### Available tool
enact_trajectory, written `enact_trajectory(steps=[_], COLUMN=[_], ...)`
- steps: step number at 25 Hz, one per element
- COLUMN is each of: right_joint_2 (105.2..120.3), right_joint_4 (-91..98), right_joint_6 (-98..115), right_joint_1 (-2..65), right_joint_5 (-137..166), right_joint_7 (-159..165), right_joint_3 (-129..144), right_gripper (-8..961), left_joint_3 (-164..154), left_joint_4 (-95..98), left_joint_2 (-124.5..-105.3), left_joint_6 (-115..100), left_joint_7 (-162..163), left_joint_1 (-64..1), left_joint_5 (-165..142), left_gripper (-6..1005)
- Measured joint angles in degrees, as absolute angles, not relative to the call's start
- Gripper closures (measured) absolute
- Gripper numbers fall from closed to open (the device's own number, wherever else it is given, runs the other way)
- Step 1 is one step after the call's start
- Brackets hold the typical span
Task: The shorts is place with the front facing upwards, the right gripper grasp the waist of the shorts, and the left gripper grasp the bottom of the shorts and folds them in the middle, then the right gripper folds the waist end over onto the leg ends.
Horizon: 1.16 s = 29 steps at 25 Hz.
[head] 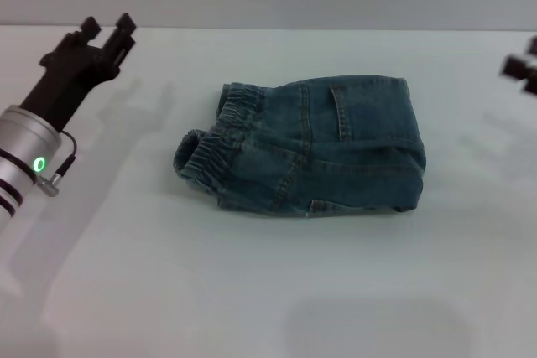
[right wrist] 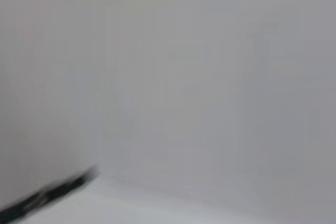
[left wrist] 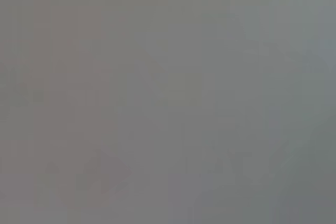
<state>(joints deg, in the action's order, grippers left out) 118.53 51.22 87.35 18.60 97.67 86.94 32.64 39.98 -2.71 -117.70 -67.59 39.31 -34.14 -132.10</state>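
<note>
Lying folded into a compact bundle near the middle of the white bench [head: 252, 291], the blue-green denim shorts [head: 310, 144] show their gathered elastic waistband [head: 214, 144] toward the bench's left side. The left gripper [head: 105, 29], a black two-fingered jaw on a silver-white wrist, hangs over the far left corner, fingers parted, empty. The right gripper [head: 522, 67], dark tips only, sits at the far right edge; finger spacing cannot be told.
</note>
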Motion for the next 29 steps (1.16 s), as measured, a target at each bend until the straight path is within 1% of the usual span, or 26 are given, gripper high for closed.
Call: enact_trajectory(steps=[6,12,18,29], right_joint_2=[118.63,118.78,118.87,118.84], right_joint_4=[31.97,17.15,11.7,9.47], right_joint_6=[79.47,79.07,81.55,81.21], right_joint_1=[16.79,16.65,16.77,17.17], right_joint_5=[81.33,62.06,51.48,50.22], right_joint_7=[54.27,30.91,26.94,26.67], right_joint_3=[20.97,13.3,12.87,12.73], right_gripper=[264,263,263,263], left_joint_3=[44.34,45.65,45.71,45.71], left_joint_4=[-4.41,-6.14,-7.99,-8.26], left_joint_2=[-117.86,-118.0,-118.09,-118.31], left_joint_6=[-74.19,-79.38,-82.51,-82.53], left_joint_7=[38.48,34.83,28.56,27.33], left_joint_1=[-30.46,-27.03,-24.45,-23.43], left_joint_5=[-132.11,-132.1,-132.1,-132.1], left_gripper=[383,382,383,383])
